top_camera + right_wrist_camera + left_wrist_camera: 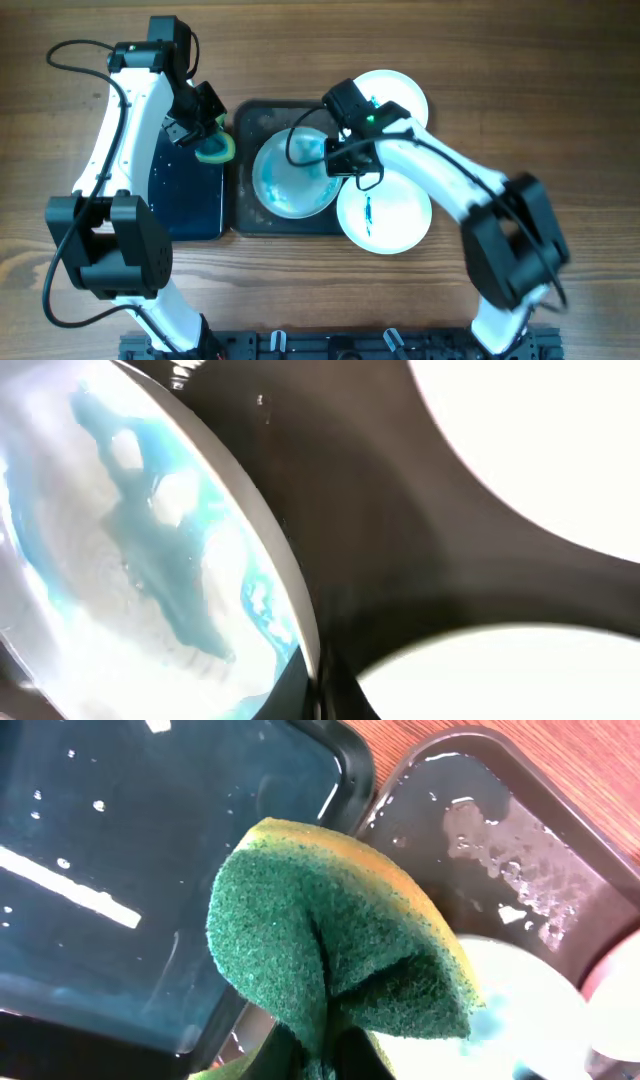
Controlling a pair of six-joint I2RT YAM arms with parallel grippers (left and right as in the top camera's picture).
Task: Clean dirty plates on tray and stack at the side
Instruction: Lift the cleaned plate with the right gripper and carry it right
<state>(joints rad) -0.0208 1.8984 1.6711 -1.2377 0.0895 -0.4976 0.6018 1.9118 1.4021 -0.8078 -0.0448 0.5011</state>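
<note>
The sponge (330, 930) is clamped, folded green side out, in the left gripper (203, 130), and is held over the seam between the glossy black tray (185, 200) of water on the left and the tray (250, 115) in the middle. That spot looks chosen so the sponge can be dipped one way and swung to the plate the other.

The smeared plate (285, 185) is held up over the tray, blue-green spread thinly across its face, so wiping is judged under way rather than done. Its right rim seems to be pinched by the right gripper (338, 160), jaws closed on it, probably so it is steadied against the scrubbing.

Two more plates sit at the tray's right edge. A blue streak can be seen on the near plate (385, 215), so it is not yet cleaned. The centre of the far plate (400, 95) is partly hidden by the arm, and its condition cannot be told. No stack is formed yet.
</note>
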